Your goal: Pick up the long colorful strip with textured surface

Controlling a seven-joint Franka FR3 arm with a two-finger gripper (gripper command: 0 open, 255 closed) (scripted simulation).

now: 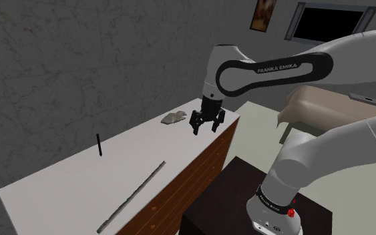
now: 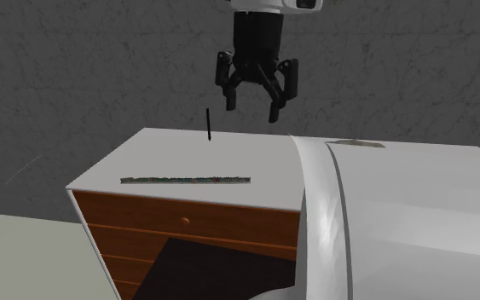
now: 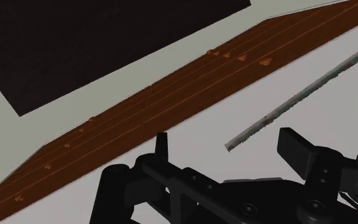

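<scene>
- Shoulder view: The gripper (image 1: pixel 206 125) hangs in the air over the far end of the dresser (image 1: pixel 59 183). Its fingers are wide apart and hold nothing. The strip (image 1: pixel 131 197) lies flat on the dresser top, along the front edge, well away from the gripper.
- Second exterior view: The gripper (image 2: pixel 251 108) is high above the dresser (image 2: pixel 170 153), open and empty. The strip (image 2: pixel 185 180) lies near the dresser's front edge and has little colored specks. A thin black stick (image 2: pixel 209 125) stands up farther back on the dresser.
- Wrist view: One end of the strip (image 3: pixel 311 83) shows between the open fingers of the gripper (image 3: pixel 227 139), far below them, next to the dresser's drawer fronts (image 3: pixel 171 95).
- To do this well, I think the hand should go over the strip's middle. It should turn so its fingers sit across the thin strip, go down very low, then close softly.
</scene>
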